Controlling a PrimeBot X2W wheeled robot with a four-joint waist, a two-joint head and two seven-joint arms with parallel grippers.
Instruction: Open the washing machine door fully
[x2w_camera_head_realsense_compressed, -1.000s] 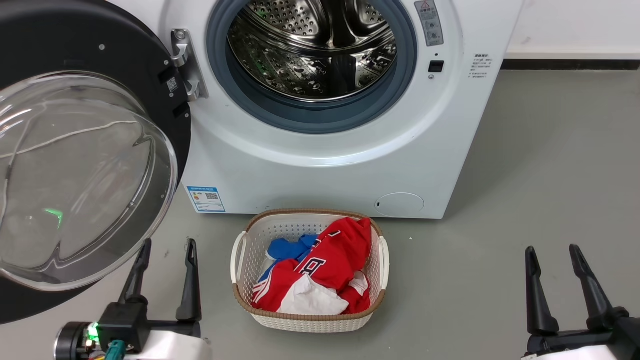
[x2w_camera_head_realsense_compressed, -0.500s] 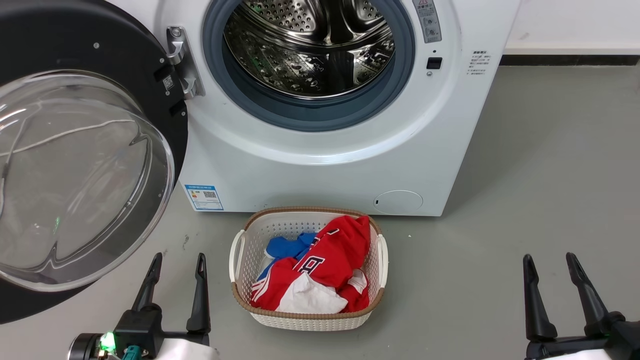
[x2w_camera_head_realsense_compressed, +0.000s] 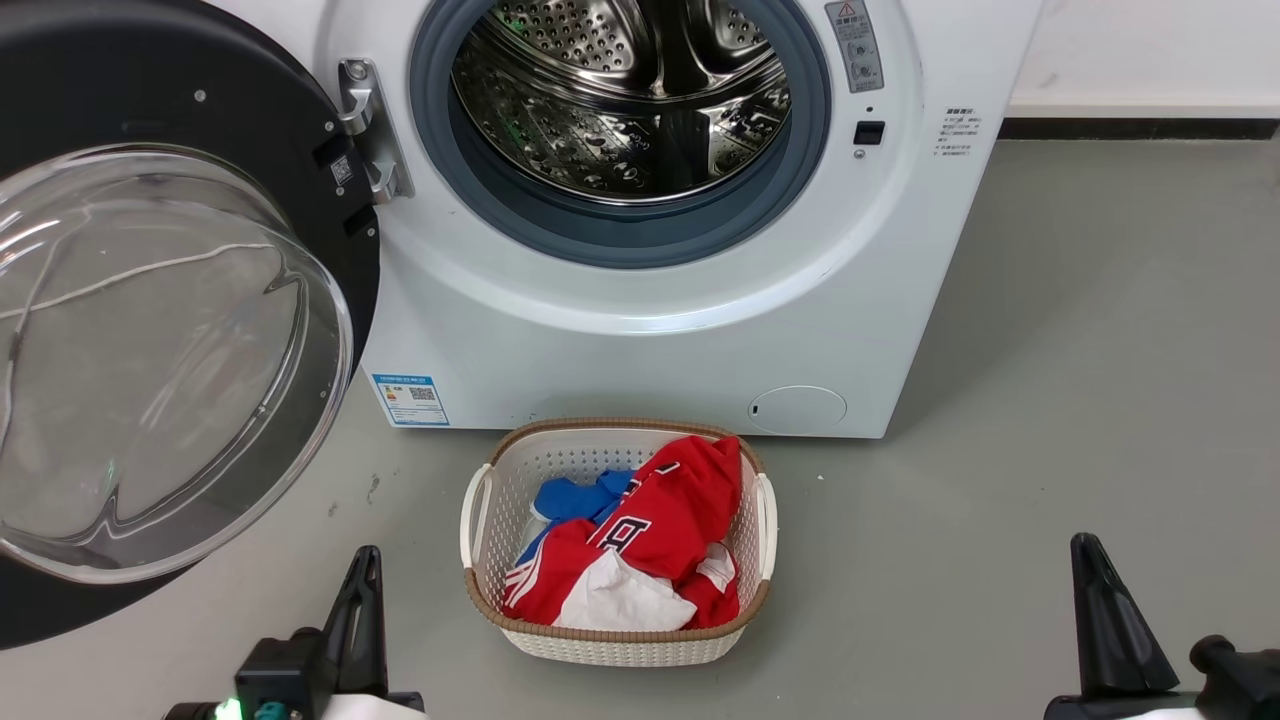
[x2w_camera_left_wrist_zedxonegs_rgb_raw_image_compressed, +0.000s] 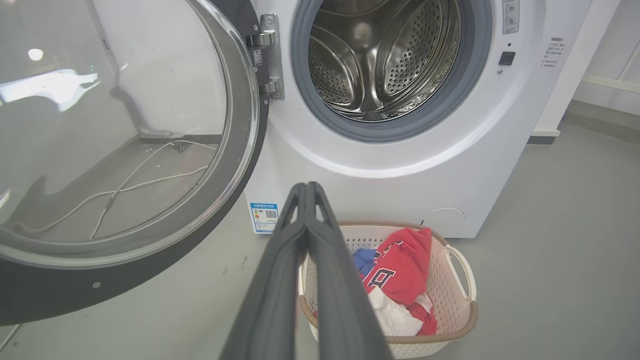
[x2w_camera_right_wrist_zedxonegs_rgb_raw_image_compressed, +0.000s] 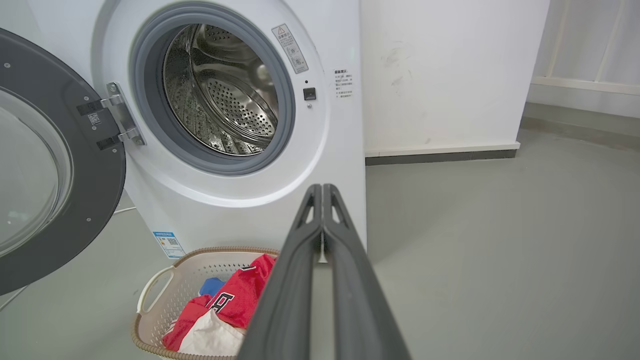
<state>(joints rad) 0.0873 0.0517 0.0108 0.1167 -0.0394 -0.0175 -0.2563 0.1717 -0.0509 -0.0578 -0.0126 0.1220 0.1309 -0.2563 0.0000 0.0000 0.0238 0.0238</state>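
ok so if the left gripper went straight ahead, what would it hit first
The left gripper would probably meet the washing machine's white front, below the drum opening, beside the open door, though depth is unclear.

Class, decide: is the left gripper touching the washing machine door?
Apart. The head view shows bare grey floor between the left gripper and the washing machine door.
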